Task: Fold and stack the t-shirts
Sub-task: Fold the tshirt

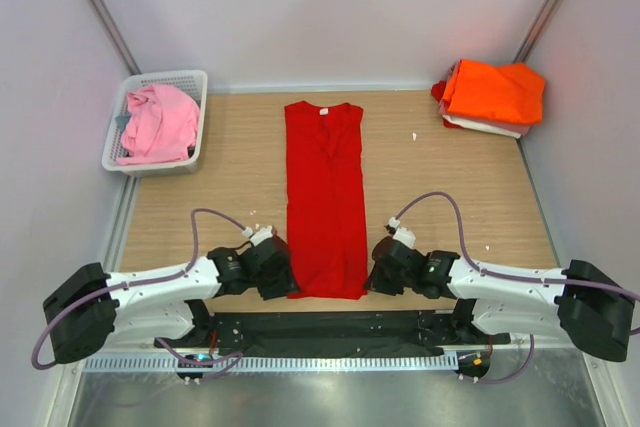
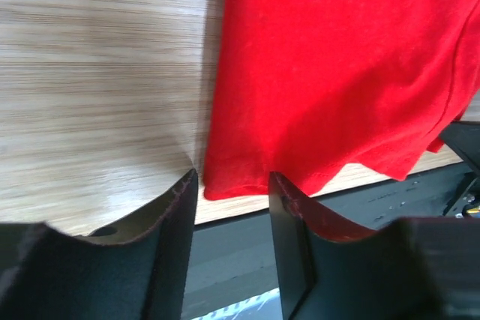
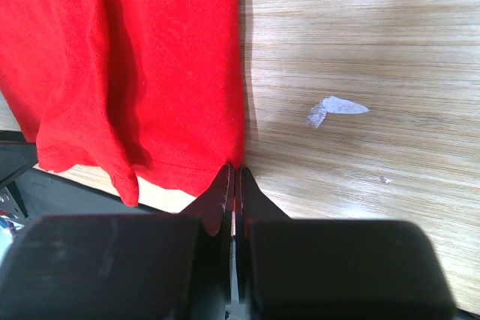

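Note:
The red t-shirt (image 1: 325, 197) lies flat on the wooden table, folded lengthwise into a narrow strip, collar at the far end. My left gripper (image 1: 280, 272) is at its near left corner. In the left wrist view the left gripper (image 2: 232, 181) is open, its jaws either side of the hem corner of the red cloth (image 2: 337, 73). My right gripper (image 1: 380, 269) is at the near right corner. In the right wrist view the right gripper (image 3: 235, 170) is shut on the edge of the red cloth (image 3: 150, 58). The pink t-shirt (image 1: 160, 122) lies crumpled in a basket. The orange t-shirt (image 1: 495, 90) tops a folded pile over a white one (image 1: 490, 127).
The white mesh basket (image 1: 165, 76) stands at the back left corner. The folded pile sits at the back right against the wall. Small white paper scraps (image 3: 334, 108) lie on the wood right of the shirt. The table's dark front edge (image 1: 320, 325) runs just to the near side of both grippers.

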Robot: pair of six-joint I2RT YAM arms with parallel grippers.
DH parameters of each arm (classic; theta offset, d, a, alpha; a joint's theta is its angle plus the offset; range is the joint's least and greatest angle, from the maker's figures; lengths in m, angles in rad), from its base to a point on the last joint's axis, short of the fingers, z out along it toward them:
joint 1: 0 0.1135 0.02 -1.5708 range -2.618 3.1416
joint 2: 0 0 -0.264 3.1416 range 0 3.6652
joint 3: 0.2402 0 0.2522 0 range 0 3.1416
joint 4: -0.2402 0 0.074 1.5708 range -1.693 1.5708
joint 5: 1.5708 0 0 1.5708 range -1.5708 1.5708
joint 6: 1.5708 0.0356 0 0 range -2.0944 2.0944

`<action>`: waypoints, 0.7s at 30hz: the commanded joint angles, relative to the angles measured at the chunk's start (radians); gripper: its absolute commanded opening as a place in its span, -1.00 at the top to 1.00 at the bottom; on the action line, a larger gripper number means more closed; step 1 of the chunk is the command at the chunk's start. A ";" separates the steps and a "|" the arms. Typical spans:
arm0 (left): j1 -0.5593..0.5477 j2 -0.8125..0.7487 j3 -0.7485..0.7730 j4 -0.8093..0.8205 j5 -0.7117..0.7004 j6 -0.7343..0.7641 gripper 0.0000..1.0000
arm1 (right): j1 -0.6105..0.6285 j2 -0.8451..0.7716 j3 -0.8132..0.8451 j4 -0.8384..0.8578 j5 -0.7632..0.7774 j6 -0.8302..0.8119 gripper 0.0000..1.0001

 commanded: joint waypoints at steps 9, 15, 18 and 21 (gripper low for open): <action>-0.032 0.113 -0.017 0.022 -0.041 -0.026 1.00 | 0.006 -0.061 -0.017 -0.034 0.045 0.009 0.97; -0.052 0.008 0.037 -0.093 -0.056 -0.050 1.00 | 0.006 -0.188 0.009 -0.149 0.068 0.013 0.97; -0.053 -0.004 0.104 -0.153 -0.094 -0.032 1.00 | 0.006 -0.187 0.032 -0.145 0.043 -0.007 0.97; -0.052 0.031 0.228 -0.251 -0.142 0.002 1.00 | 0.006 -0.146 0.102 -0.169 0.062 -0.043 0.97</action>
